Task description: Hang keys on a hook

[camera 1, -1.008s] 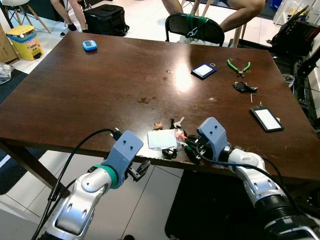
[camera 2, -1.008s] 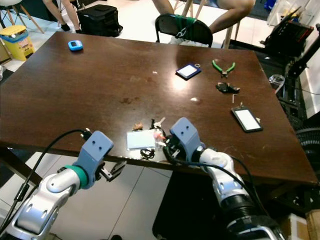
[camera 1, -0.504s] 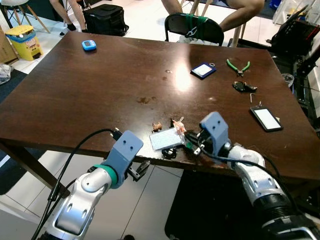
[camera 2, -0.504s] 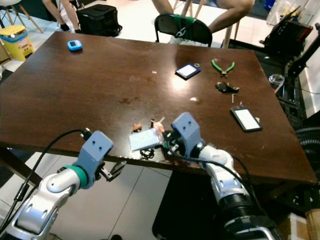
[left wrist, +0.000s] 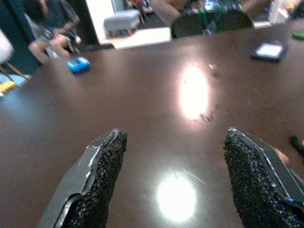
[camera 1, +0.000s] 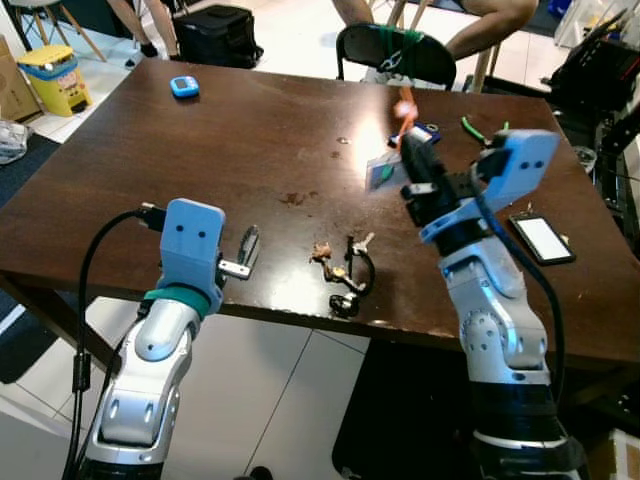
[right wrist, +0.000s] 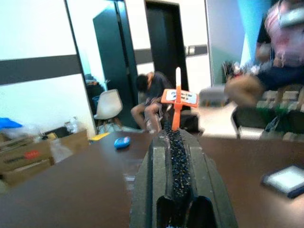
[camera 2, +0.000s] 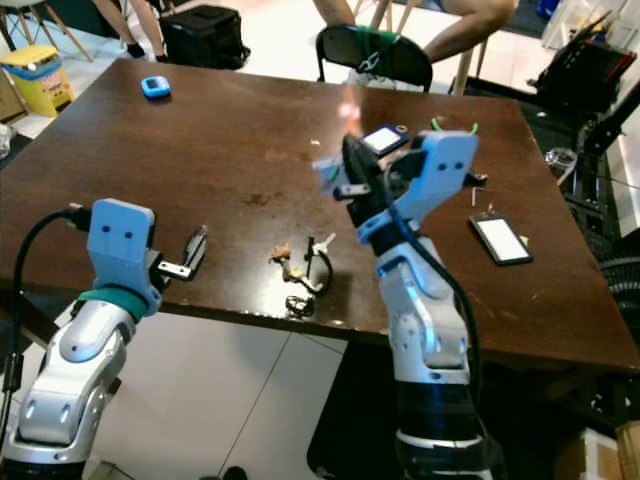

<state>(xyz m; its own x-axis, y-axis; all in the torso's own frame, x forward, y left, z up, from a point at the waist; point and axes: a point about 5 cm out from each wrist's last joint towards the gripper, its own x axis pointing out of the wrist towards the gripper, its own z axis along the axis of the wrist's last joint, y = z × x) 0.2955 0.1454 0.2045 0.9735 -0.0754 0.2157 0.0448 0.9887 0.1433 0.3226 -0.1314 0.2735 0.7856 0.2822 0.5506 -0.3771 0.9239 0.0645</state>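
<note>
Right gripper (camera 1: 412, 165) was raised above the brown table (camera 1: 200, 170), fingers pressed together. The right wrist view showed them clamped on a thin orange strap with an orange tag (right wrist: 178, 98) at its end. In the eye views, a blurred card-like piece (camera 1: 381, 175) hung at the fingertips, with the orange bit above it. Motion blur there, so I couldn't tell exactly what the card was.

The keys (camera 1: 345, 268) sat on the table near the front edge: a small cluster with a black loop, a silver key and a brownish fob. They lay well apart from both grippers. I couldn't make out a hook anywhere.

Left gripper (camera 1: 247, 252) hovered at the table's front edge, to the left of the keys. Its fingers (left wrist: 102, 166) were spread wide with nothing between them, pointing across the tabletop.

Other items on the table:
- blue gadget (camera 1: 183, 87), far left corner
- dark blue card holder (left wrist: 269, 50), far side
- green pliers (camera 1: 482, 129), just past the right arm
- phone (camera 1: 541, 238), right edge

A black chair (camera 1: 390, 50) stood at the far side. People sat beyond it, with legs and an arm in view.
</note>
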